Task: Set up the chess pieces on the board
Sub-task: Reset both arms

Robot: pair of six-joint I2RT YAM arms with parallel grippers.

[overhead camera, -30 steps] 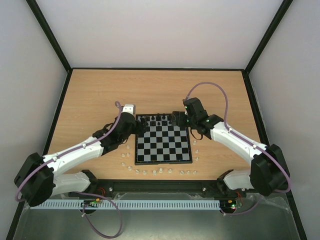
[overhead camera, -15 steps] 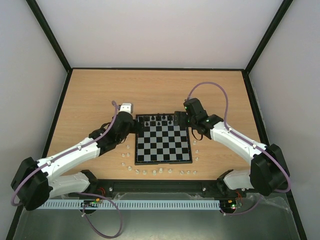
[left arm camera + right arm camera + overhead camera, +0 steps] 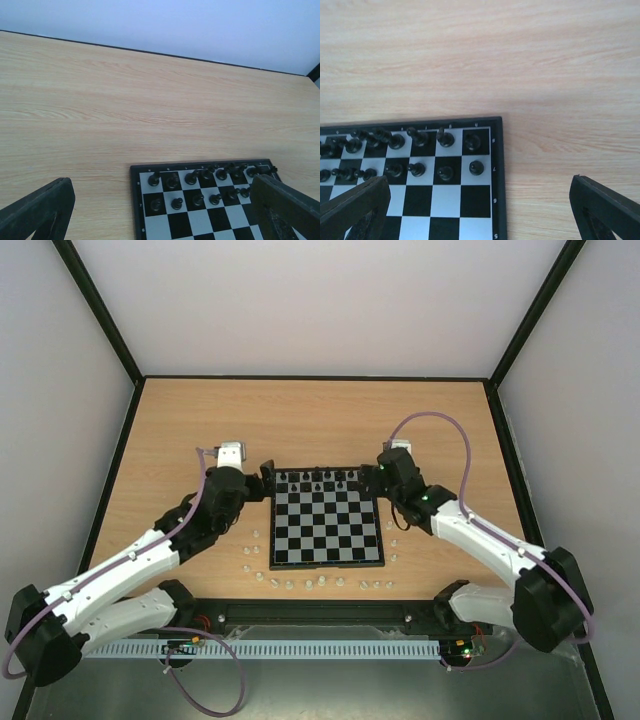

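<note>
The board [image 3: 328, 542] lies in the middle of the table. The black chess pieces [image 3: 318, 480] stand in its two far rows. My left gripper [image 3: 265, 477] hangs open just off the board's far left corner with nothing between its fingers. My right gripper [image 3: 379, 473] hangs open at the far right corner, also holding nothing. In the left wrist view the left gripper [image 3: 161, 200] frames the board's corner [image 3: 136, 200] and the pieces [image 3: 200, 182]. In the right wrist view the right gripper [image 3: 479, 200] spans the board's right border [image 3: 498, 175] and bare wood, beside the pieces [image 3: 420, 150].
Small white pieces [image 3: 310, 583] lie scattered on the wood along the board's near edge, with more to its left [image 3: 250, 552] and right [image 3: 392, 536]. A black frame [image 3: 310, 379] bounds the table. Bare wood stretches beyond the board's far edge.
Both arms have drawn outward from the board's far row: the left gripper moved left, the right gripper moved right. Both stayed open.
</note>
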